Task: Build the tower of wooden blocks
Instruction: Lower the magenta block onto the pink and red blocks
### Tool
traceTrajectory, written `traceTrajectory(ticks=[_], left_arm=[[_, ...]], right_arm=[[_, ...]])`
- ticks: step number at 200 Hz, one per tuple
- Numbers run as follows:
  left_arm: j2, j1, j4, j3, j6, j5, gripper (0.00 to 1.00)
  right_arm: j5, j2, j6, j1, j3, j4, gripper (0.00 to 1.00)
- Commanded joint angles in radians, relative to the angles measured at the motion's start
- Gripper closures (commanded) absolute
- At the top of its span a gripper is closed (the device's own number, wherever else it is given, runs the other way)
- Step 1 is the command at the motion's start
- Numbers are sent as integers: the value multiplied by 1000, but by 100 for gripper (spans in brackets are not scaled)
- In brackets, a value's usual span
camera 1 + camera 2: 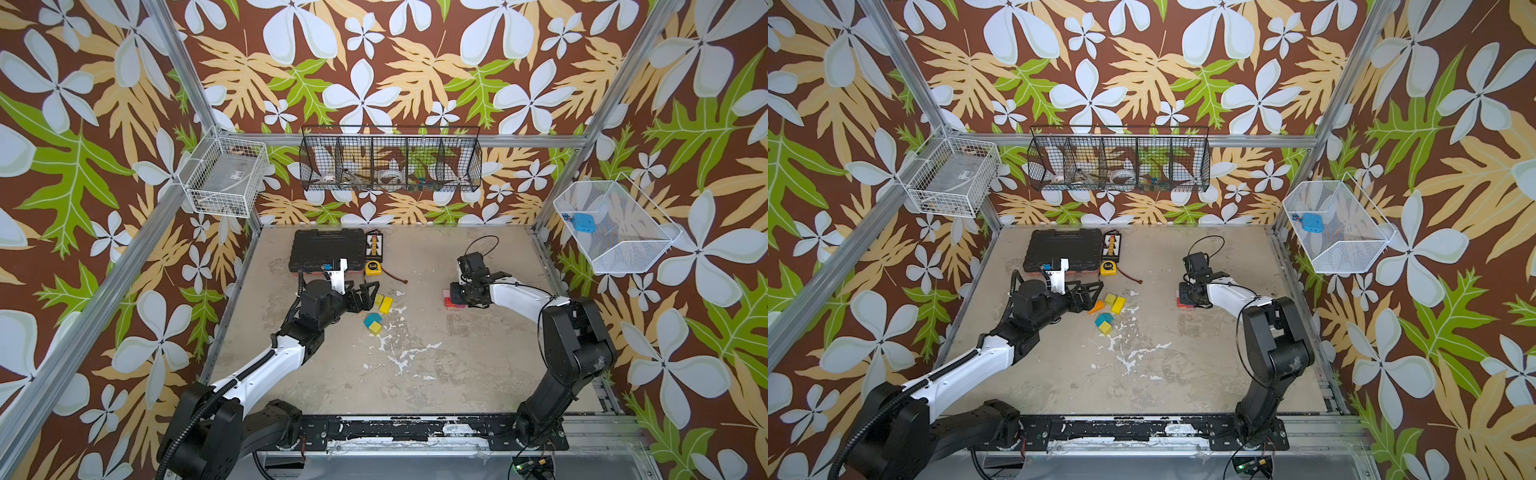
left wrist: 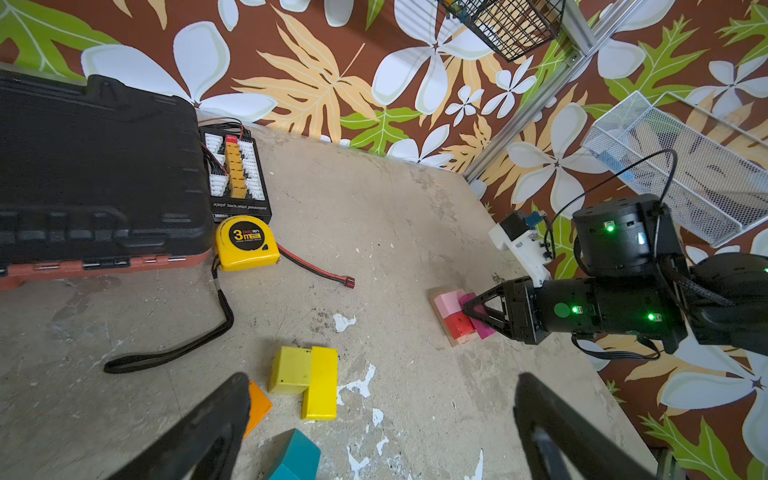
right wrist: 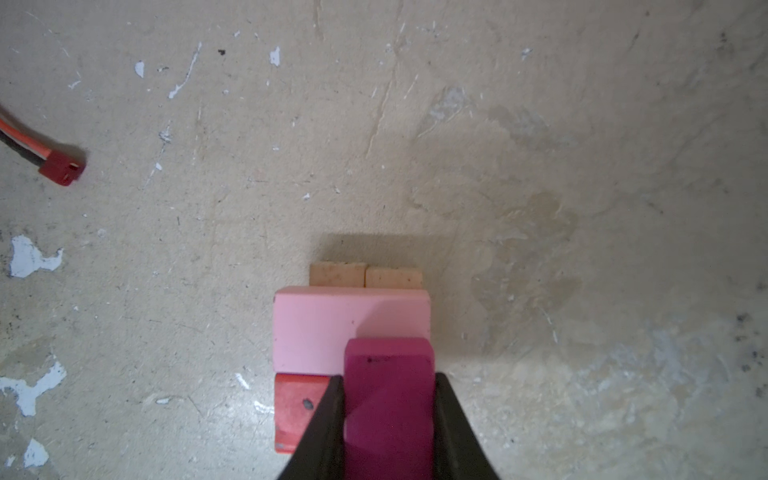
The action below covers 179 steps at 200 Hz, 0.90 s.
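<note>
Right tool (image 3: 388, 376): clamped on the magenta brick (image 3: 388, 399), one jaw on each long side.
Magenta brick axis: it runs lengthwise along the tool's own reach, with the free end pointing at the pink brick (image 3: 316, 328).
Deciding relation: the magenta brick lies parallel to the red brick (image 3: 297, 409) and just beside it. The pink brick lies crosswise at their far ends. The magenta end overlaps the pink edge in the right wrist view, so it looks slightly high. Whether it rests on anything cannot be told.
Tower (image 1: 451, 302): two tan planks (image 3: 338, 274) lie side by side on the tabletop (image 3: 540, 124), with the pink and red bricks on top.
Left tool (image 2: 382, 378): jaws spread wide and holding nothing, well above the loose blocks.
Loose blocks: a yellow cube (image 2: 291, 370) touches a yellow brick (image 2: 320, 382). An orange brick (image 2: 257, 407) and a teal wedge (image 2: 295, 457) are near them, all well apart from the tower.
Nearer arm: the right arm is at the tower, and the left arm is nearer the loose blocks.
Right wrist view only: it shows the seam between the planks and the grip itself.
Left wrist view only: it shows the tower from the side, with the right tool (image 2: 478, 313) low against it.
Top views: the right tool covers most of the tower in both. In a top view the orange brick (image 1: 1097, 307) shows beside the left tool (image 1: 1090, 295).
</note>
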Motion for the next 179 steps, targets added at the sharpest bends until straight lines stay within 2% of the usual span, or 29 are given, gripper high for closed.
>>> traceTrajectory(ticks=[1,35,77,179], left_arm=[[3,2,36,9,-6,13,0],[5,1,36,9,-6,14,0],[9,1,36,9,-6,15,0],[16,1,42,9,-7,24,0]], right_arm=[[-6,0,12,-1,4,14,100],[-12,0,15,-2,4,17,100],[-12,2,18,-2,6,14,92],[-9,-5,27,-2,3,26,91]])
